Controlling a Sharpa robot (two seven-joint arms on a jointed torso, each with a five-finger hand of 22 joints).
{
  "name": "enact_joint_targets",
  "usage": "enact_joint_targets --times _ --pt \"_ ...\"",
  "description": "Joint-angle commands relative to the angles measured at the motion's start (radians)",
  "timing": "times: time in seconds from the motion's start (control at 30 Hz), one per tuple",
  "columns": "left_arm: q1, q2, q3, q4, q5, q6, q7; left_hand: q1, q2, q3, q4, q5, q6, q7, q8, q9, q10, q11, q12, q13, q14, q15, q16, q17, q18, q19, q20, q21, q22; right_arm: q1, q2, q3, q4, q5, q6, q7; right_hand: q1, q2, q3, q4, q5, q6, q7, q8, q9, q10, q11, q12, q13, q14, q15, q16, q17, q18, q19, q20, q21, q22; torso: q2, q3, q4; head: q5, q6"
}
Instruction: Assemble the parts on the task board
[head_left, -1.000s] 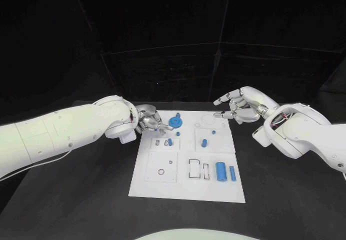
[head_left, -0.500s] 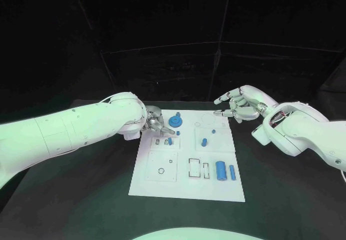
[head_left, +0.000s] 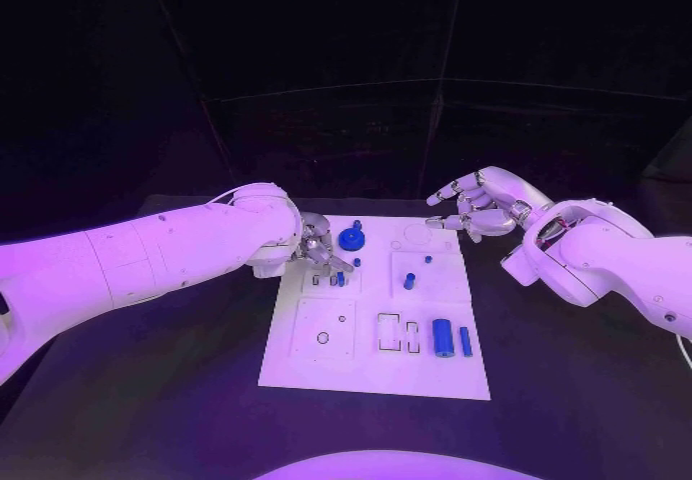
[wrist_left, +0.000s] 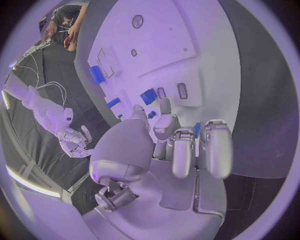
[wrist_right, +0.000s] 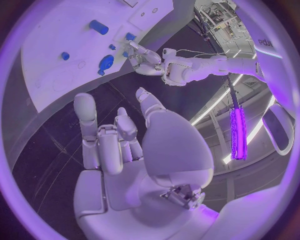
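Silver left hand (head_left: 319, 250) low over task board (head_left: 375, 365), fingers curled.

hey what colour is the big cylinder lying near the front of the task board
Blue. The cylinder lies on the white task board, clearest in the head view.

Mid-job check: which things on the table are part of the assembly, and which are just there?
Part of the job:
task board
round blue part by the left hand
two blue cylinders near the board's front
small blue part mid-board
right hand, hovering off the far right corner, holding nothing

Just there:
black table
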Motion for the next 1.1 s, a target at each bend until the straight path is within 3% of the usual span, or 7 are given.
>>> enact_joint_targets --times 0.03,0.6,1.1 --pt "0.003 0.004 -0.003 0.000 -0.009 0.024 -0.009 -0.005 0.006 -0.005 0.000 -0.003 -0.009 -0.001 0.005 0.001 -0.002 -0.005 0.006 0.000 0.106 -0.005 0.003 0.263 -0.016 0.031 -0.006 0.005 0.029 0.002 0.003 0.001 -0.002 0.005 0.008 -0.004 0.011 0.003 -0.006 -0.001 0.004 0.004 -0.002 0.003 -0.001 0.004 -0.006 -0.002 -0.001 0.049 -0.005 -0.003 0.010 0.012 -0.003 -0.004 -0.003 -0.001 0.000 0.0001 -0.0003 0.000 -0.002" --pt "0.004 0.015 -0.010 0.007 -0.008 0.024 -0.009 0.011 0.015 -0.007 -0.006 -0.002 -0.017 -0.001 0.016 0.015 -0.003 -0.006 0.008 0.003 0.106 -0.005 0.003 0.263 -0.016 0.029 -0.006 0.003 0.027 0.002 0.014 0.001 -0.014 0.005 0.012 -0.011 0.013 0.005 -0.007 -0.001 0.012 0.003 -0.002 0.007 -0.001 0.003 -0.006 -0.003 -0.003 0.049 -0.005 -0.005 0.008 0.013 -0.004 -0.005 -0.008 -0.008 0.000 0.0005 -0.0002 -0.001 -0.009" --pt "0.004 0.021 -0.010 0.013 0.009 0.024 -0.008 0.075 0.040 0.009 -0.037 -0.002 -0.034 -0.001 0.034 0.046 -0.004 -0.006 0.010 0.008 0.106 -0.005 0.003 0.263 -0.015 0.027 -0.006 0.002 0.027 0.002 0.025 0.001 -0.025 0.005 0.018 -0.018 0.015 0.006 -0.007 -0.001 0.017 0.003 -0.002 0.009 -0.001 0.002 -0.006 -0.004 -0.004 0.048 -0.006 -0.006 0.006 0.013 -0.004 -0.005 -0.010 -0.009 0.000 -0.0001 0.0004 -0.003 -0.013"
